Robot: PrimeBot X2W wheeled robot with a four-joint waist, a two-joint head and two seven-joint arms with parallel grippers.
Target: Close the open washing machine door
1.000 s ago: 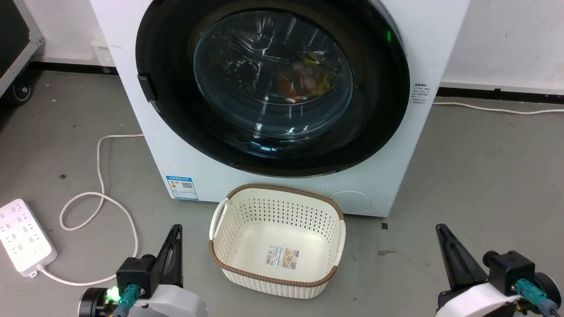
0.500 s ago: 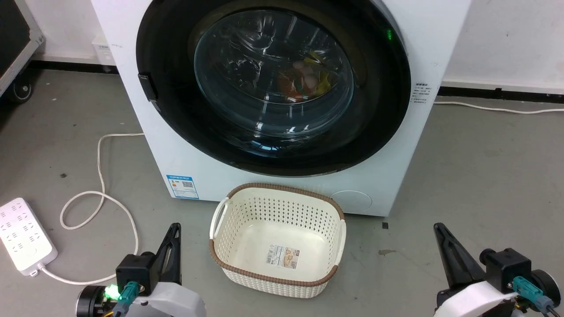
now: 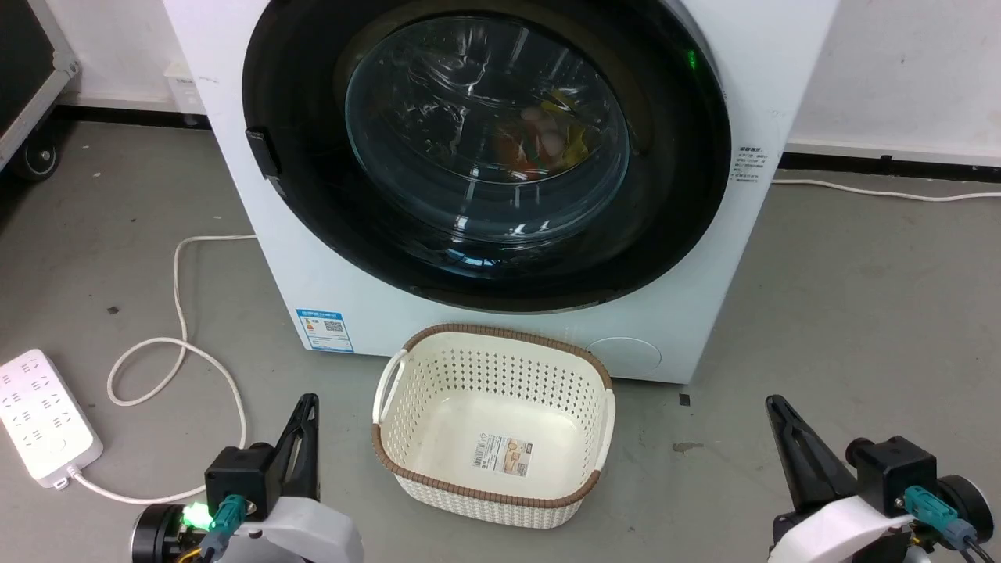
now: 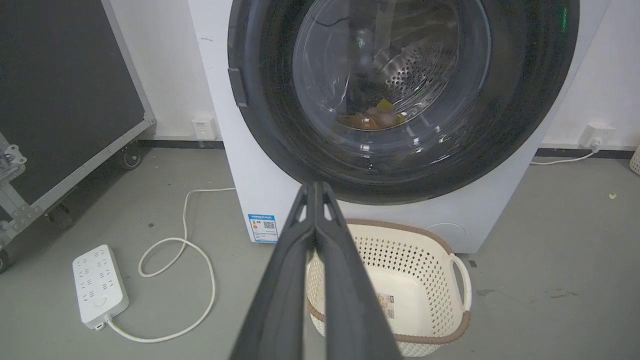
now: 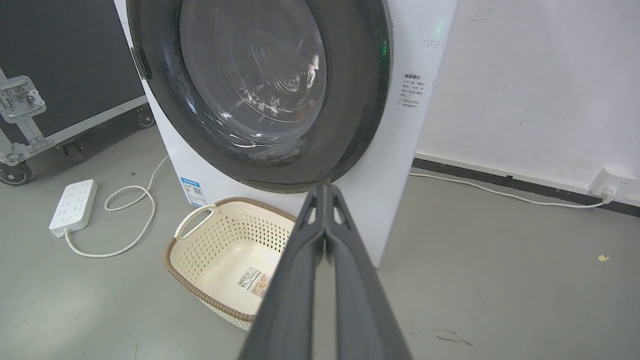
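The white washing machine point(image 3: 328, 266) stands ahead, with its round black-rimmed door point(image 3: 485, 148) lying flat against the front. Colourful laundry shows behind the glass bowl. A small blue sticker point(image 3: 322, 330) sits low on the front. My left gripper point(image 3: 307, 405) is shut at the lower left, well short of the machine. At the lower right my right gripper point(image 3: 774, 404) is shut too, holding nothing. Both wrist views show the fingertips point(image 4: 315, 187) point(image 5: 324, 189) pressed together, pointing toward the door point(image 4: 400, 90) point(image 5: 260, 90).
A cream perforated basket point(image 3: 493, 422) with a brown rim sits on the grey floor before the machine, between my grippers. A white power strip point(image 3: 43, 418) and its looping cable point(image 3: 180, 344) lie at left. A black wheeled case point(image 4: 60, 100) stands far left.
The head view has shifted slightly. Both grippers are about where they were. The door has not moved.
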